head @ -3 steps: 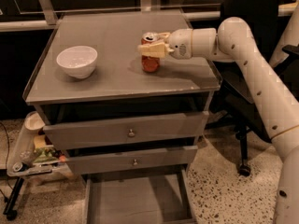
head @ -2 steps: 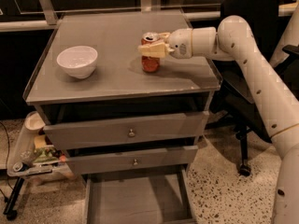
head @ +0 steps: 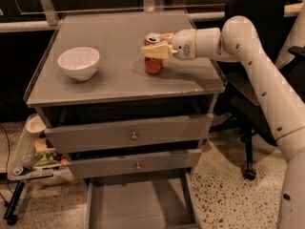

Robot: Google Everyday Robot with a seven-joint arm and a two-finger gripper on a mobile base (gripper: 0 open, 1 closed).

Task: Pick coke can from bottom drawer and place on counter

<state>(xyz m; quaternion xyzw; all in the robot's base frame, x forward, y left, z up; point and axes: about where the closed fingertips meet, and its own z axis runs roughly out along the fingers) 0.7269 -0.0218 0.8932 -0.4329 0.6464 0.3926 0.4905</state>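
Note:
The coke can (head: 153,66), red-orange with a silver top, stands upright on the counter (head: 119,80), right of its middle. My gripper (head: 154,46) reaches in from the right and is opening around the can's upper half; one finger (head: 155,52) crosses the can's front and the other lies behind its top. The can's base rests on the counter. The bottom drawer (head: 138,202) is pulled out below, and what shows of its grey floor holds nothing.
A white bowl (head: 79,62) sits on the counter's left side. The two upper drawers (head: 128,136) with round knobs are closed. A black office chair (head: 252,42) stands behind my arm at the right. A cart with clutter (head: 33,156) stands at the lower left.

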